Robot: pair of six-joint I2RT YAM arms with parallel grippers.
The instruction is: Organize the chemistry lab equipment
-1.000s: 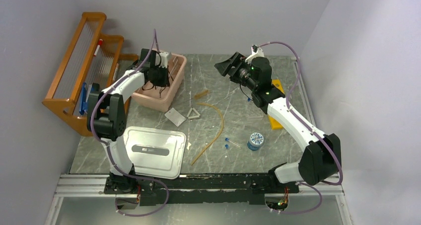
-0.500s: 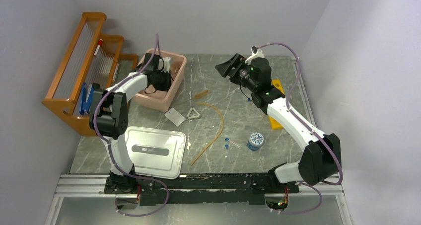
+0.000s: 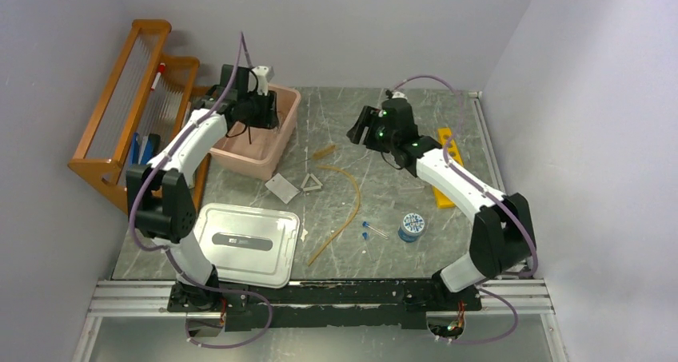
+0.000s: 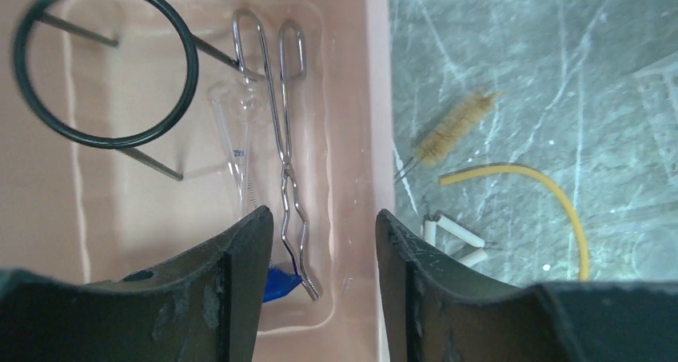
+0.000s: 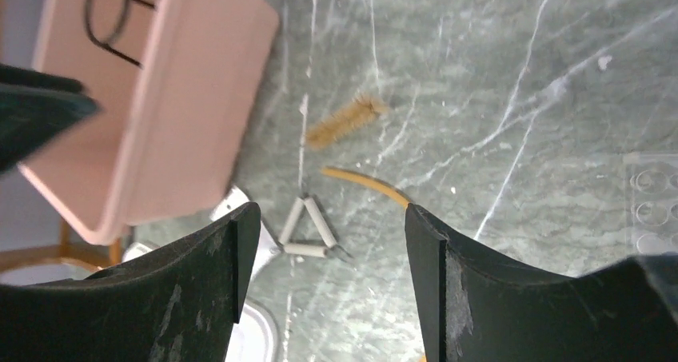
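Two arms rise from a metal rail (image 3: 320, 298) at the near edge of a grey, white-veined stone table (image 3: 384, 186), boxed in by plain lilac walls (image 3: 360, 26) behind and at both sides. Nearest on the left lies a white lid (image 3: 244, 242), flat on the stone. Just right of it the long tan rubber tube (image 3: 356, 196) curves away from the rail, with the tiny blue-capped vials (image 3: 365, 230) and the round blue-and-white container loose beside it. Farther in, the square metal gauze (image 3: 281, 188) and the wire triangle (image 3: 312, 182) sit close together, and a bristly tan brush (image 3: 324, 152) lies beyond them. The yellow tube rack (image 3: 442, 196) lies along the right side, partly under the right arm, whose right gripper (image 5: 324, 214) hangs above mid-table with its jaws wide and nothing between them. At the far left the pink tub (image 3: 249, 164) holds the black wire tripod ring (image 4: 104, 143) and metal tongs (image 4: 285, 174); the left gripper (image 4: 320, 218) hovers over it, jaws parted and empty. An orange wooden rack (image 3: 120, 114) leans against the left wall.
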